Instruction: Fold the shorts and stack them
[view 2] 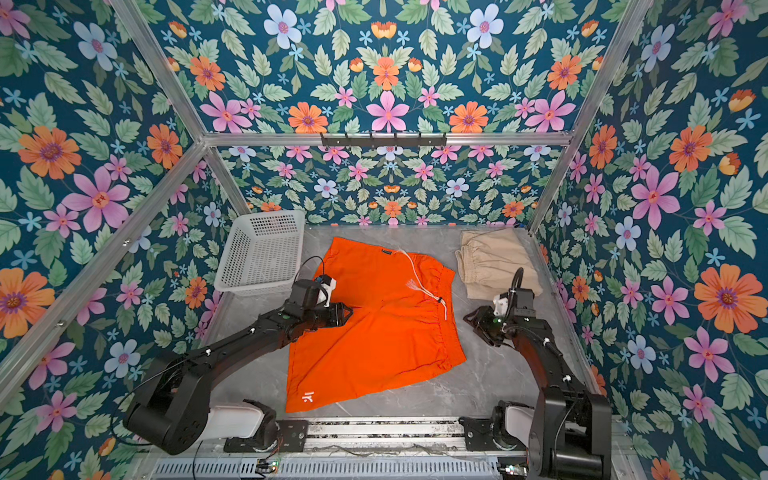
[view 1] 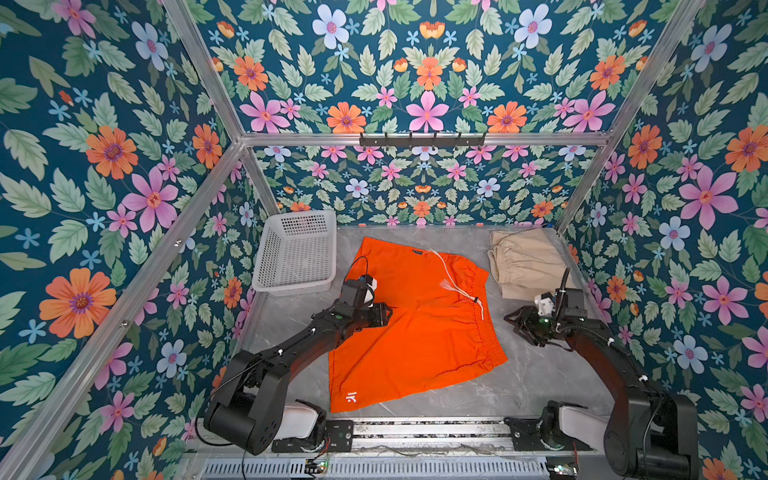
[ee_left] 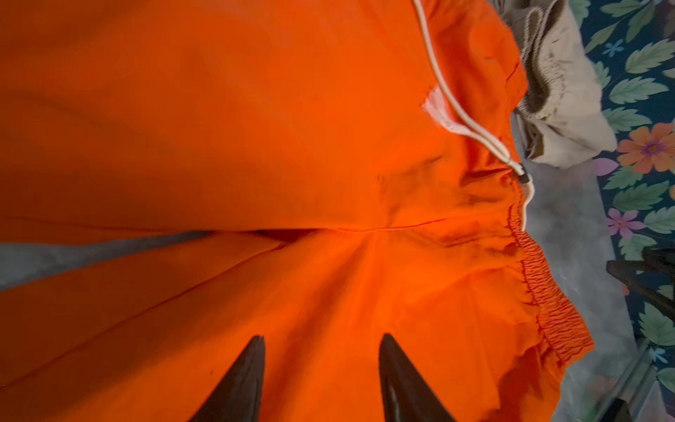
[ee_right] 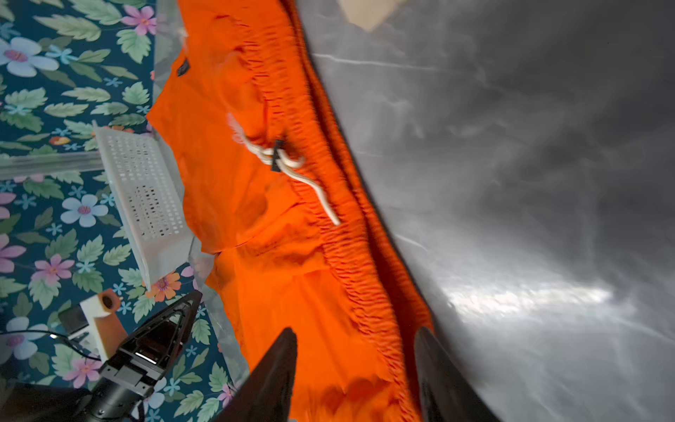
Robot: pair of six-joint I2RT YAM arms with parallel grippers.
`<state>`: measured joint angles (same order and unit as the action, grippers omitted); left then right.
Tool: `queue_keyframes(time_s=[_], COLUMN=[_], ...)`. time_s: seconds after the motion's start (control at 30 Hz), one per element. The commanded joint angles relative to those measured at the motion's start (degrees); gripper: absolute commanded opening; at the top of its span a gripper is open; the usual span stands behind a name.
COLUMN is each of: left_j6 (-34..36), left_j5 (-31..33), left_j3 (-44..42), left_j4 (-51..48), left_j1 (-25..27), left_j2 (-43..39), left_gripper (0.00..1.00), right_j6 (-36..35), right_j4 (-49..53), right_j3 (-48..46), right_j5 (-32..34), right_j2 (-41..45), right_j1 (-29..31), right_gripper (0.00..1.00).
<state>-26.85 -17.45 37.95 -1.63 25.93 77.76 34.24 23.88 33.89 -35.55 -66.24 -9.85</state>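
Note:
The orange shorts [view 1: 415, 332] [view 2: 374, 332] lie spread flat mid-table, with the waistband to the right and the white drawstring [view 1: 457, 286] on top. The beige shorts [view 1: 528, 266] [view 2: 494, 262] lie folded at the back right. My left gripper [view 1: 388, 313] [view 2: 349, 311] hovers open over the orange cloth [ee_left: 292, 146] near the crotch seam, and its jaws [ee_left: 321, 338] hold nothing. My right gripper [view 1: 513, 324] [view 2: 471, 318] is open just beside the waistband [ee_right: 350, 263], and its jaws [ee_right: 356, 330] are also empty.
A white perforated basket [view 1: 297, 249] [view 2: 262, 249] stands at the back left, just beside the orange shorts' far corner. Bare grey marble table [view 1: 540, 374] shows to the right of and in front of the shorts. Floral walls enclose the cell, and the arms' base rail [view 1: 415, 432] runs along the front.

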Motion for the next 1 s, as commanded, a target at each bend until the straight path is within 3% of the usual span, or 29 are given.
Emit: queue_keyframes(time_s=[0.0, 0.13, 0.27, 0.37, 0.5, 0.67, 0.8, 0.87, 0.93, 0.97], left_j6=[-1.78, -2.36, -3.53, -3.87, -4.26, -3.43, -2.09, -1.01, -0.41, -0.37], left_j5=[1.53, 1.67, 1.11, 0.97, -0.01, 0.55, -0.12, -0.54, -1.37, -2.06], left_j3=[-1.13, -1.91, -2.71, -2.58, -2.00, 2.45, 9.85, 14.88, 20.86, 24.38], left_j4=[3.71, 4.75, 6.71, 6.94, 8.37, 9.52, 10.54, 10.80, 10.68, 10.68], left_j1=[0.15, 0.26, 0.43, 0.83, 1.39, 2.10, 3.36, 4.56, 5.83, 6.50], left_j2=[-0.07, 0.59, 1.97, 2.67, 3.02, 5.50, 12.05, 16.52, 21.71, 24.85], left_gripper=[0.52, 0.52, 0.52, 0.52, 0.52, 0.52, 0.54, 0.54, 0.54, 0.54], right_j6=[-0.48, 0.60, 0.67, -2.05, -0.96, 0.28, 0.48, 0.47, 0.72, 1.02], right_j4=[4.45, 4.78, 3.01, 8.02, 5.39, 1.37, -1.22, -1.96, -2.30, -2.17], right_j3=[-1.57, -3.83, -5.18, -4.23, -6.15, -6.71, -7.59, -8.00, -8.31, -8.51], right_j5=[-0.93, -0.80, -5.12, -2.60, -3.37, -4.94, -7.00, -6.90, -6.73, -6.50], right_j2=[1.57, 2.60, 1.81, 0.41, -1.14, -3.91, -6.29, -6.52, -6.34, -5.97], right_j1=[-1.07, -1.05, 1.15, 3.23, 4.21, 6.76, 7.31, 7.60, 8.12, 8.50], right_gripper=[0.56, 0.57, 0.57, 0.58, 0.58, 0.57, 0.55, 0.44, 0.22, 0.17])
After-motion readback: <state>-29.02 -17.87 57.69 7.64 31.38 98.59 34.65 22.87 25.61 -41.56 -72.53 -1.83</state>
